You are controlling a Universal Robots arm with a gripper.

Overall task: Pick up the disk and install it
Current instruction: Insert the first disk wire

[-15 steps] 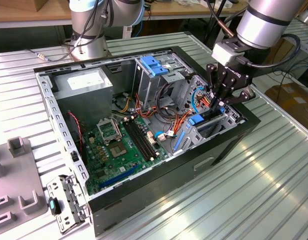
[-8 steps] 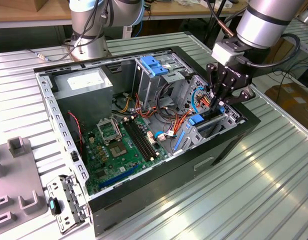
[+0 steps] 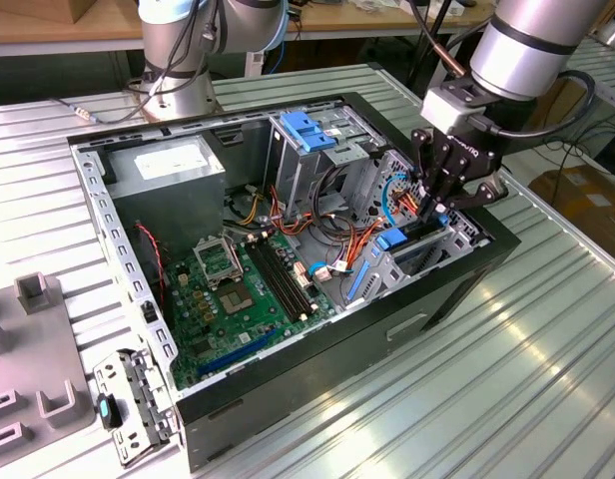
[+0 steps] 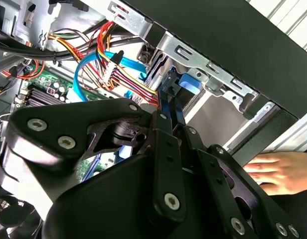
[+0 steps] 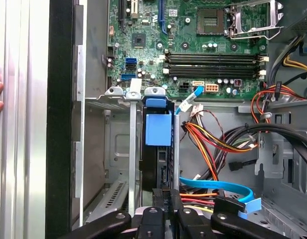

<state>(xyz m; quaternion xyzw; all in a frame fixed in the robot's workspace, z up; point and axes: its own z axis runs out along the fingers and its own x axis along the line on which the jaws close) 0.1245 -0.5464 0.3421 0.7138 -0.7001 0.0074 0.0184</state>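
The gripper (image 3: pixel 439 212), at right of centre in the exterior view, has its fingers (image 5: pixel 162 199) pinched narrow on the upper edge of the disk (image 5: pixel 157 144). The disk stands on edge in a metal bay (image 5: pixel 106 149) at the case's (image 3: pixel 457 289) near-right corner, blue tab up. Orange and blue cables (image 4: pixel 101 59) run just beside it. A hand (image 4: pixel 283 172) rests outside the case wall
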